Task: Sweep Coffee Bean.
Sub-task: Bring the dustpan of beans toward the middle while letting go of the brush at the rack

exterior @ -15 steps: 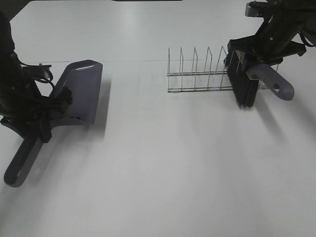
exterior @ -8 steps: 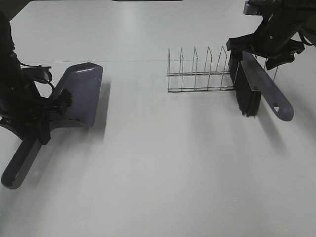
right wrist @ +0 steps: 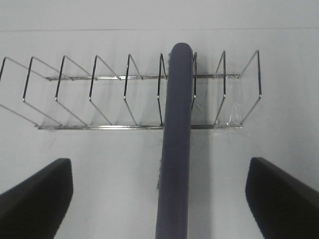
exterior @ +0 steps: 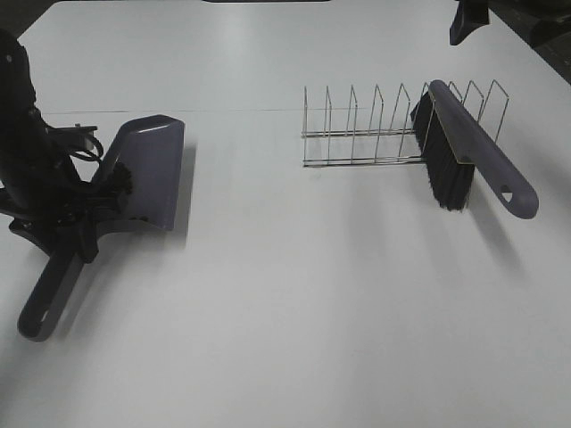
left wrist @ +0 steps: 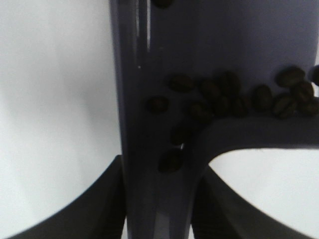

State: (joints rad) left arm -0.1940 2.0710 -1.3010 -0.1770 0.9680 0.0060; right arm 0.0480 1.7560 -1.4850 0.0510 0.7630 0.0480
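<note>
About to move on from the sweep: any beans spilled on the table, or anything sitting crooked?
No spill that I can see: the coffee beans lie inside the dustpan, held by the left gripper. The brush rests slanted in the wire rack, handle jutting past it toward the table's near side. The right gripper is open and clear of it.

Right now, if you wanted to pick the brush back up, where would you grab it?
Probably its handle, from above. The brush sits in a slot of the wire rack, bristles down, and the handle pokes out free toward the front. The open right gripper is well above it.
</note>
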